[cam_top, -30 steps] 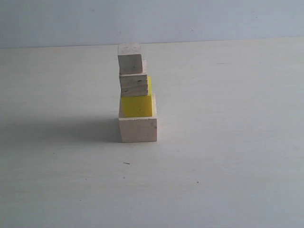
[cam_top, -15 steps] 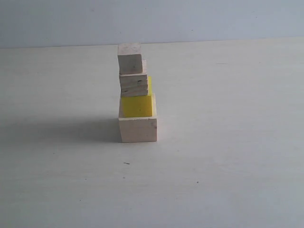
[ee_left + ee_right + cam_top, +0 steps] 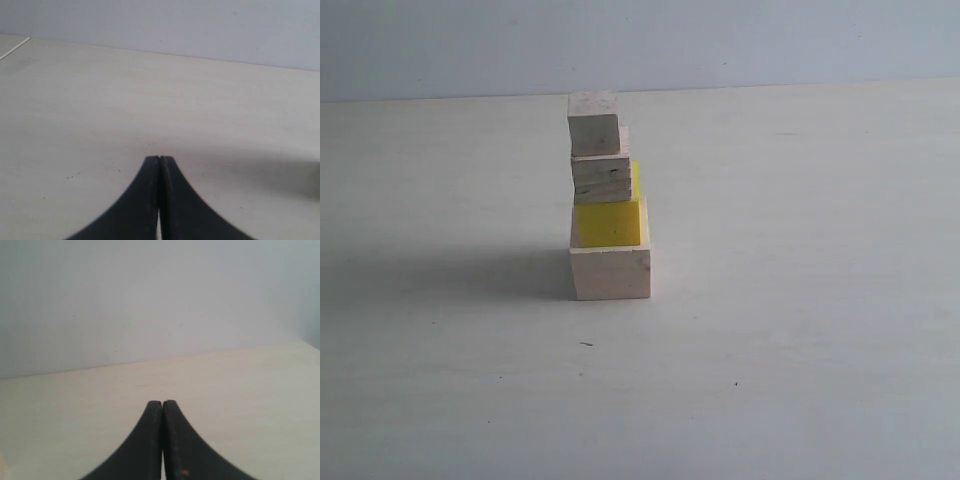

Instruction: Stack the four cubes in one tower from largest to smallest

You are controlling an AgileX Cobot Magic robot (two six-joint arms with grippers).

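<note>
Tower (image 3: 608, 200): four cubes on the counter (image 3: 800, 330), neither of my hands touching it.
Order, bottom up: pale base (image 3: 610, 273), yellow cube (image 3: 609, 222), grainy cube (image 3: 601, 179), whitish cap (image 3: 594, 133).
Left hand (image 3: 159, 160): closed tight, empty.
Right hand (image 3: 162, 403): closed tight, empty.

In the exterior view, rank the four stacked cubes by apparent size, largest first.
1. pale wood base cube
2. yellow cube
3. grainy wood cube
4. whitish top cube
The last two look close in size; their order is less sure.
</note>
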